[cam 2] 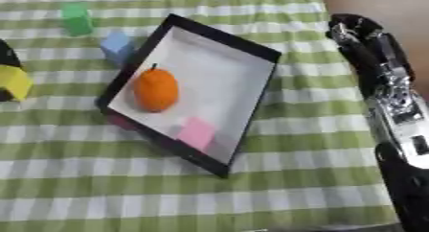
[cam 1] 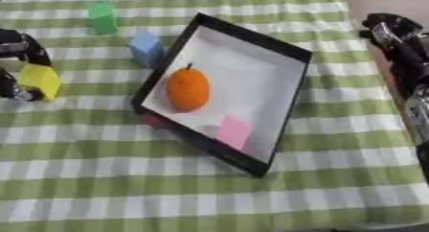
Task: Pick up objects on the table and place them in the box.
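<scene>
A shallow box (cam 1: 289, 94) with black walls and a white floor lies askew at the middle of the worktop (cam 1: 167, 188), which is covered by a green-and-white checked cloth. Inside the box, an orange (cam 1: 187, 88) with a short dark stem rests toward the left side of the floor, and a pink block (cam 1: 234, 133) sits nearer the lower corner, close to the front wall. A small red shape (cam 1: 152, 120) shows just outside the box's lower left wall, mostly hidden by it.

Three other things are outside the box. A green block (cam 1: 102, 17) stands near the far left of the cloth. A blue block (cam 1: 147, 48) stands just beside the box's upper left wall. A yellow block (cam 1: 40, 81) is at the left edge of the view, where the left hand (cam 1: 18, 49) has its dark fingers curled over the top and down the near side of it; whether the block rests on the cloth or is lifted cannot be told.

The right hand (cam 2: 360, 29) shows at the upper right, past the edge of the cloth and well apart from the box, with its black and silver arm running down the right side of the view. Its fingers look bent inward and hold nothing.
</scene>
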You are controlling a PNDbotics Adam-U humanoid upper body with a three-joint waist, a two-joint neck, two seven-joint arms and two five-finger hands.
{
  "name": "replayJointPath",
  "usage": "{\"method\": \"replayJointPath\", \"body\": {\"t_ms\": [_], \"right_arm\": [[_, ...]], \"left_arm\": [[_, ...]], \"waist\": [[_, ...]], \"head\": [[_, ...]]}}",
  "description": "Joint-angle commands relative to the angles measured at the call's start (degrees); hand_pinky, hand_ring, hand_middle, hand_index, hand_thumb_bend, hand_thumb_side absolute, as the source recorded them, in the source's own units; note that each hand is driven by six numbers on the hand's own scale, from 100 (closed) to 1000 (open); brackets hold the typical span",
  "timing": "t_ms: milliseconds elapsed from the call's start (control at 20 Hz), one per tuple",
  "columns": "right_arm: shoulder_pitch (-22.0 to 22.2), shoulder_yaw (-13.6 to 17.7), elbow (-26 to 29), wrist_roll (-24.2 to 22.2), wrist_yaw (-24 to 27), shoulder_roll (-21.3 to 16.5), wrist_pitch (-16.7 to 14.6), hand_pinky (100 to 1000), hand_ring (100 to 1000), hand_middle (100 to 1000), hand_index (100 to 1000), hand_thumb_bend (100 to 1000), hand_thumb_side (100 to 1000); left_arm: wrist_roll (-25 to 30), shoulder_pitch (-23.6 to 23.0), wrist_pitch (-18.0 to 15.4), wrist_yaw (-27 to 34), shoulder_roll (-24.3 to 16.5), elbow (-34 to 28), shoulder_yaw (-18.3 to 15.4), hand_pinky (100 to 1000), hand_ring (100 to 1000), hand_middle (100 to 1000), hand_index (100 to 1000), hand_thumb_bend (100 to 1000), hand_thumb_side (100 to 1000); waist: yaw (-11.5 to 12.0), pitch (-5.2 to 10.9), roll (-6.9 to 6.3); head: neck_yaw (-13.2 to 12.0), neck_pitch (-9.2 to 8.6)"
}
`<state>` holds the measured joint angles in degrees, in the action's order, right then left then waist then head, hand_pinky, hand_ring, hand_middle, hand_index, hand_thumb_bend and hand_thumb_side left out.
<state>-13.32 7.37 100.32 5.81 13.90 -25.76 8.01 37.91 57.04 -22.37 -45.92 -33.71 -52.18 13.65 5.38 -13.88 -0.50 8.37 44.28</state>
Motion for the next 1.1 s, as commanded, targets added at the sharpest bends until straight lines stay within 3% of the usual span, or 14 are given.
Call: {"method": "replayJointPath", "body": {"t_ms": [50,300,500,800,1100], "right_arm": [[-0.36,0.5,0.7,-0.23,0.16,-1.05,-0.16,970,777,726,742,111,465],[-0.26,0.5,0.64,-0.31,0.26,-1.17,-0.21,970,777,727,742,109,465],[-0.25,0.47,0.57,-0.39,0.28,-1.24,-0.19,971,777,727,743,108,469],[-0.86,0.29,0.59,-0.6,0.56,-1.07,-0.18,971,778,728,744,104,465],[-2.05,0.07,0.84,-0.46,1.17,-1.19,-0.17,970,779,729,745,105,460]], "left_arm": [[-1.39,1.88,0.64,1.41,-1.38,-4.03,-1.36,733,646,529,571,314,100],[-2.2,4.05,1.86,5.69,-0.23,-10.58,-1.49,733,637,523,567,307,100],[-0.44,6.02,2.46,8.46,1.95,-15.22,0.41,732,636,523,567,308,100],[2.39,9.93,2.75,9.62,10.17,-18.45,3.06,731,632,527,572,314,100],[3.69,11.33,1.99,4.7,18.53,-17.49,5.41,727,641,545,589,368,100]], "waist": [[0.06,0.66,0.58],[0.35,1.09,0.43],[0.29,1.31,0.27],[-0.49,1.61,0.22],[-1.59,1.65,-0.03]], "head": [[0.64,-0.16],[2.42,-0.16],[2.69,-0.16],[1.59,-0.16],[0.91,-0.16]]}}
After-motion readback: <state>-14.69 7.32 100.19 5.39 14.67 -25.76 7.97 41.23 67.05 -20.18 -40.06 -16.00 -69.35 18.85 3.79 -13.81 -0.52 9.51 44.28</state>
